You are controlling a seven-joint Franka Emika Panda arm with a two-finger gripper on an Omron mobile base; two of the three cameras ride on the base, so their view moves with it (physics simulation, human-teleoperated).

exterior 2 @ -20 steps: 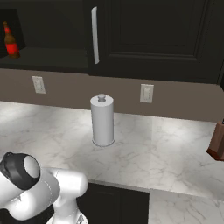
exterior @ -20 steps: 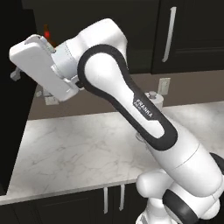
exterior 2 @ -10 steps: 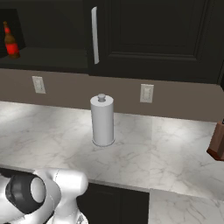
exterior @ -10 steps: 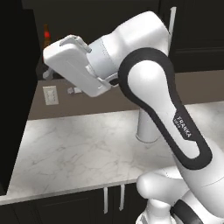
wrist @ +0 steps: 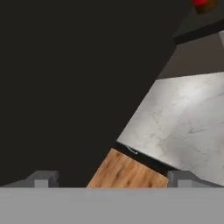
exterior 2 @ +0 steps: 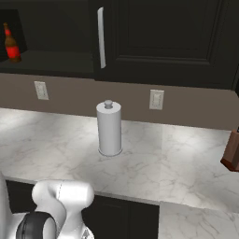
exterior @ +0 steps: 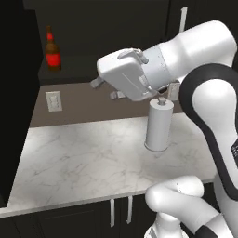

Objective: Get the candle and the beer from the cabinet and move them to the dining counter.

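The beer is standing upright on the open shelf of the cabinet, far left of the white canister and above it. A wall socket is sitting below the beer. The gripper is hovering above and just left of the canister, its jaws spreading wide and gripping nothing. The canister is resting on the marble worktop.

Glossy brown glass beer, matt black cabinet, polished veined marble worktop, wood-grain floor
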